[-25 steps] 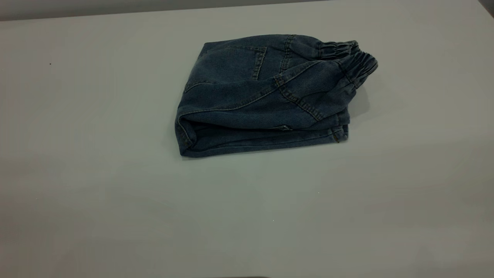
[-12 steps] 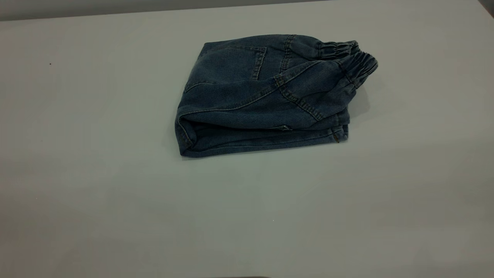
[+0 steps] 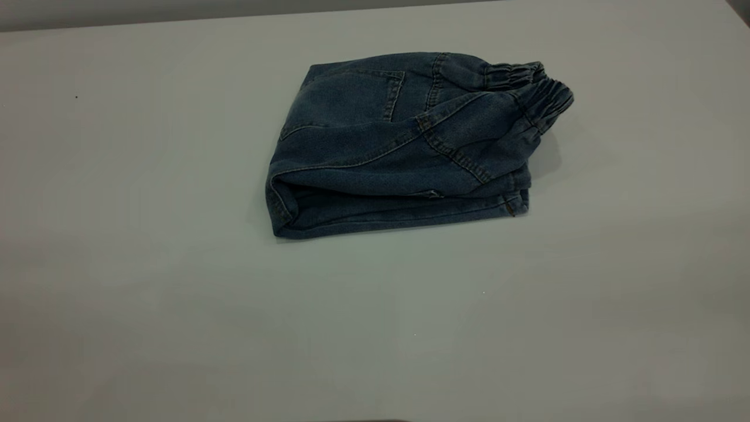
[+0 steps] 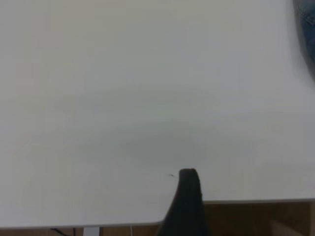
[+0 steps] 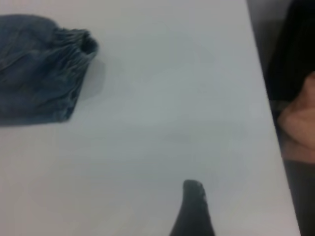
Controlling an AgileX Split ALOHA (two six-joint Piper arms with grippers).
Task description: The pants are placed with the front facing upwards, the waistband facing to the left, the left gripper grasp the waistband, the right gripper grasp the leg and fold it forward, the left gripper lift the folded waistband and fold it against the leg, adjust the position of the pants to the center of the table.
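The pants (image 3: 387, 146) lie folded in a compact denim bundle on the table (image 3: 176, 264), a little beyond its middle. The ruffled waistband (image 3: 542, 94) sticks out at the bundle's far right, and a flat stitched leg hem (image 3: 410, 214) runs along its near edge. The right wrist view shows the waistband (image 5: 74, 49) well away from the black tip of my right gripper (image 5: 193, 209), which hovers over bare table. My left gripper (image 4: 189, 201) sits at the table's edge, with only a sliver of the pants (image 4: 309, 34) far off. Neither gripper appears in the exterior view, and neither touches the cloth.
A person's hand (image 5: 301, 123) and dark clothing show just past the table's edge (image 5: 266, 98) in the right wrist view. Brown floor lies below the table's edge (image 4: 246, 200) in the left wrist view. Bare tabletop surrounds the bundle.
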